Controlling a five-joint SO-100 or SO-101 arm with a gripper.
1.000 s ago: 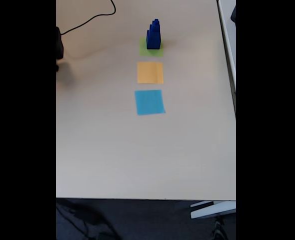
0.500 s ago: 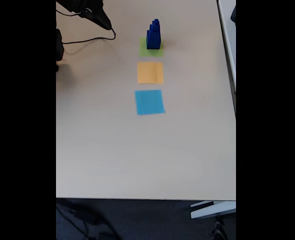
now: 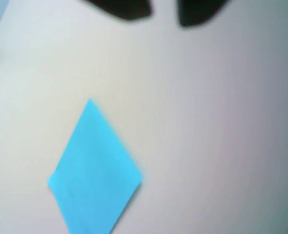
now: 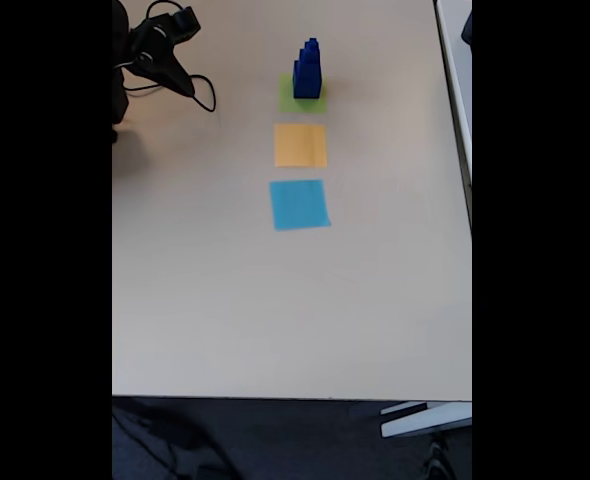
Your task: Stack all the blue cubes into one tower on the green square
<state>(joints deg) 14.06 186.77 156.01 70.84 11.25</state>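
In the fixed view the blue cubes stand as one stepped dark blue tower (image 4: 308, 68) on the green square (image 4: 293, 100) at the far end of the table. My gripper (image 4: 183, 88) hovers to the left of the tower, well apart from it, pointing down toward the table. The wrist view shows its two dark fingertips (image 3: 129, 7) at the top edge; the gripper (image 3: 163, 14) is open by a narrow gap, with nothing between the fingers.
An orange square (image 4: 300, 145) and a light-blue square (image 4: 299, 204) lie in a row in front of the green one. The light-blue square (image 3: 95, 170) also shows blurred in the wrist view. A black cable (image 4: 203, 98) loops beside the gripper.
The arm has come into the fixed view at the top left and then shifted left and lower. The cable has moved with it. The tower has not moved.
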